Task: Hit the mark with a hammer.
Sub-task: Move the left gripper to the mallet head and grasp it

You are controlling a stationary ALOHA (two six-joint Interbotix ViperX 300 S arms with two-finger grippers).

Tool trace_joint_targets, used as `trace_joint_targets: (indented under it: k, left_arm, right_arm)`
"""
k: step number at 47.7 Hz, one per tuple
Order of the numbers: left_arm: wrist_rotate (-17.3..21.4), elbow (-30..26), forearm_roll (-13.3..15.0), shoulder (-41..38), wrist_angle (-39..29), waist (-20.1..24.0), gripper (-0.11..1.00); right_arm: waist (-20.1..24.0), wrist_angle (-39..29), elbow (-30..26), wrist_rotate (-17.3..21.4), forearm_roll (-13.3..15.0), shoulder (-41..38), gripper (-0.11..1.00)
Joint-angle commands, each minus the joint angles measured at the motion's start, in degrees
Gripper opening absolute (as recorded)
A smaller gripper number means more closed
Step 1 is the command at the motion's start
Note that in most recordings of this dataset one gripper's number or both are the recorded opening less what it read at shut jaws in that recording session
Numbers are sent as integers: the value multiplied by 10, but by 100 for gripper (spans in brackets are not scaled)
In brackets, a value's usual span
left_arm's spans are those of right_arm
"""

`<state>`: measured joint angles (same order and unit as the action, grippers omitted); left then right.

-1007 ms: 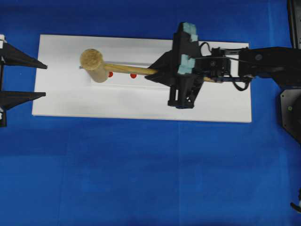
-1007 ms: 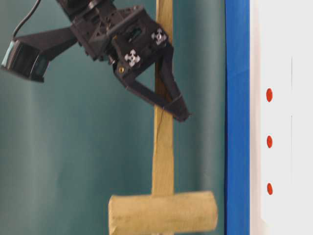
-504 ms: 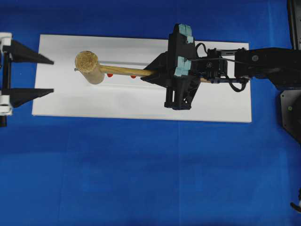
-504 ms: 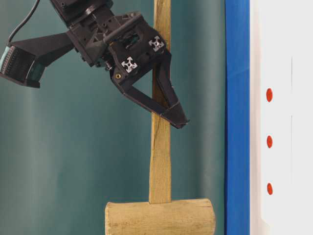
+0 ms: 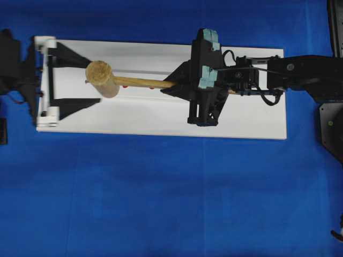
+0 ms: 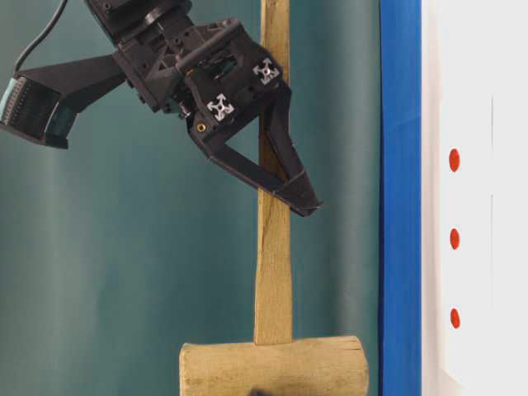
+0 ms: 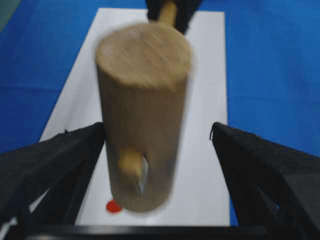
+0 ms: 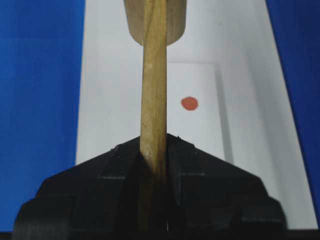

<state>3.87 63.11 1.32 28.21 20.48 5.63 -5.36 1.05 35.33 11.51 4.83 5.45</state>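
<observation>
Wood is filling the middle of the left wrist view, where the hammer (image 7: 143, 117) is hanging with its thick head between the two widely spread fingers (image 7: 55, 160) of the left gripper (image 5: 75, 78), neither finger touching it. From overhead, the hammer's slim handle is running rightward into the right gripper (image 5: 170, 87), whose jaws are pinching it tight. At table level the hammer is being held raised, well apart from the white board (image 6: 474, 198), its head (image 6: 274, 366) level with the lowest part of that picture. On the narrow white strip, the mark (image 6: 454, 239) is sitting as the middle of three red dots, uncovered and untouched. A blue cloth (image 5: 161, 198) is lying under the board.
</observation>
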Motion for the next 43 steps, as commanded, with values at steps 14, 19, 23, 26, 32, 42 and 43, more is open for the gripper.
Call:
trace_joint_targets:
  k: [14,19,23,26,32,42,43]
  left_arm:
    - [1,-44,-2,-38,11,0,92]
    - [1,-43,-2,-37,11,0,92]
    - [2,-46,-2,-39,6,0,91]
    - [4,-47,-2,-39,3,1,88]
    - [1,-46,-1,-39,2,1,58]
    - [3,-47,-2,-40,-16,1,47]
    - [3,-47,-2,-40,-17,1,47]
  right_arm:
    - [-2,2,-13,-1,1,9,2]
    - [-3,2,-13,-1,1,10,2]
    - [-3,4,-13,-1,1,10,2]
    - [-2,4,-13,-1,1,10,2]
    - [-1,3,-13,-1,1,10,2]
    - [3,4,-13,-1,1,9,2]
    - [3,4,-13,-1,1,10,2]
